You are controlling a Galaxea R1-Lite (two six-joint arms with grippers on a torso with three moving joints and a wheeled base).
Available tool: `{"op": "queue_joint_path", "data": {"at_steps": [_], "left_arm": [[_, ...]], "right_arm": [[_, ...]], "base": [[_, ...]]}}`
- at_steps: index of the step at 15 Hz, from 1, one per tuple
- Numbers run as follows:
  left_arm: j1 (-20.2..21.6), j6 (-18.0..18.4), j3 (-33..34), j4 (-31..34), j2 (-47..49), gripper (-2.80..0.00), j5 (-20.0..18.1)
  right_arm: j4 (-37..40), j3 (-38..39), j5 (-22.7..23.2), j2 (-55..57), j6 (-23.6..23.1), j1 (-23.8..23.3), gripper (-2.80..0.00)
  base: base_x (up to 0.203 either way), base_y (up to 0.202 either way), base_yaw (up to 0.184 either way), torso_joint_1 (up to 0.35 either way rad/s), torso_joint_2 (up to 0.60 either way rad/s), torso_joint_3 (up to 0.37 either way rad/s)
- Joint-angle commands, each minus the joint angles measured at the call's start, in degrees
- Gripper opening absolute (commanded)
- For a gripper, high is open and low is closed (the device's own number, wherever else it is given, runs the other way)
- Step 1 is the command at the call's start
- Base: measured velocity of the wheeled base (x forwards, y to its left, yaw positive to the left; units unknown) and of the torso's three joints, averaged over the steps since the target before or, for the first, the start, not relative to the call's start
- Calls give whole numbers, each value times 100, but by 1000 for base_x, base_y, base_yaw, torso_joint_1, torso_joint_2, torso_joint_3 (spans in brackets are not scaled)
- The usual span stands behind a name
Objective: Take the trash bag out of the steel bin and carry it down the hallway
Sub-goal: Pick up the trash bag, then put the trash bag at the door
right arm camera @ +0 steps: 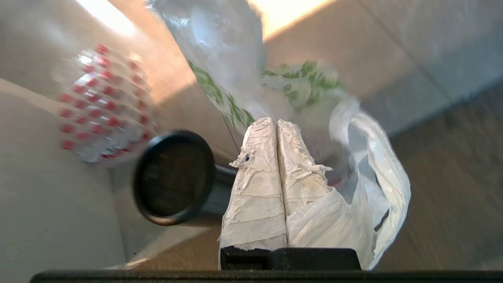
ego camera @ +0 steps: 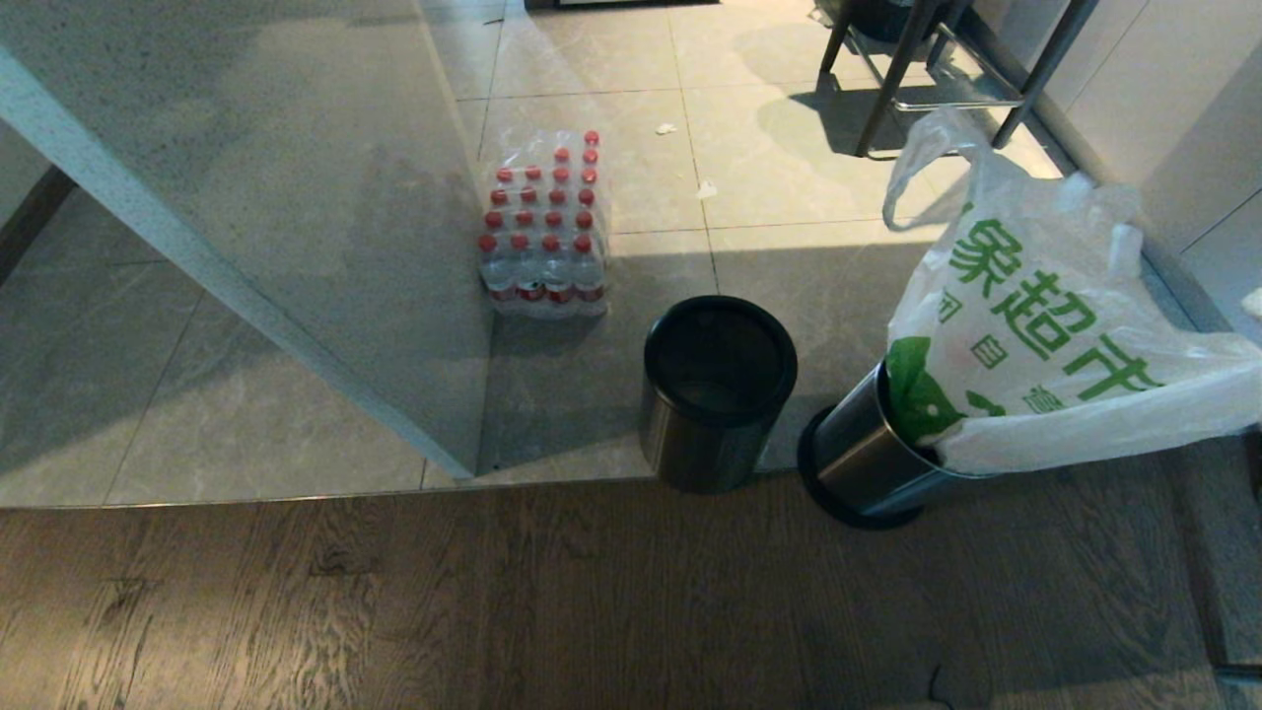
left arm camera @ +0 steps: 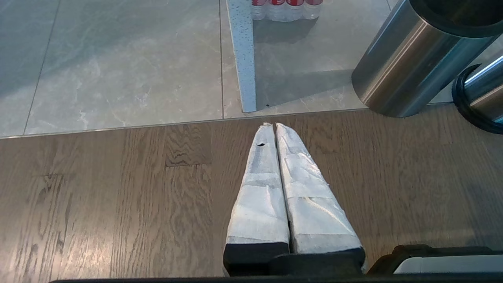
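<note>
A white trash bag [ego camera: 1045,335] with green print bulges out of a steel bin [ego camera: 868,459], which tilts on its black base at about four o'clock in the head view, at the seam where grey floor tiles [ego camera: 789,158] meet wooden floorboards [ego camera: 493,602]. One loop handle [ego camera: 922,163] of the bag stands up at two o'clock. Just beside it, toward the centre, a second steel bin [ego camera: 715,394] stands upright with nothing visible inside. A shrink-wrapped pack of red-capped bottles [ego camera: 544,232] sits at about eleven o'clock from that bin, against a pale grey panel [ego camera: 296,197]. Dark chair legs [ego camera: 907,69] show at one o'clock. In its wrist view, the right hand [right arm camera: 275,122] is clenched, its taped fingers pressed together with the bag's plastic draped alongside them; whether plastic is pinched between them cannot be told. The left hand [left arm camera: 273,125] is clenched on nothing, hanging over the floorboards.
</note>
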Motion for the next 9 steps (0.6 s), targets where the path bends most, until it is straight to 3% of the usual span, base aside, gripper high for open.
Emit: {"op": "queue_joint_path", "data": {"at_steps": [1, 6, 9], "left_arm": [[0, 2, 5, 0, 6, -280, 1], [0, 2, 5, 0, 6, -280, 1], [0, 2, 5, 0, 6, -280, 1]], "right_arm": [[291, -344, 135, -731, -165, 5, -280], [838, -876, 588, -1484, -666, 3, -280], [788, -152, 617, -1540, -761, -2, -280]], "base": [[0, 0, 0, 0, 0, 0], [0, 0, 0, 0, 0, 0], [0, 0, 0, 0, 0, 0]]}}
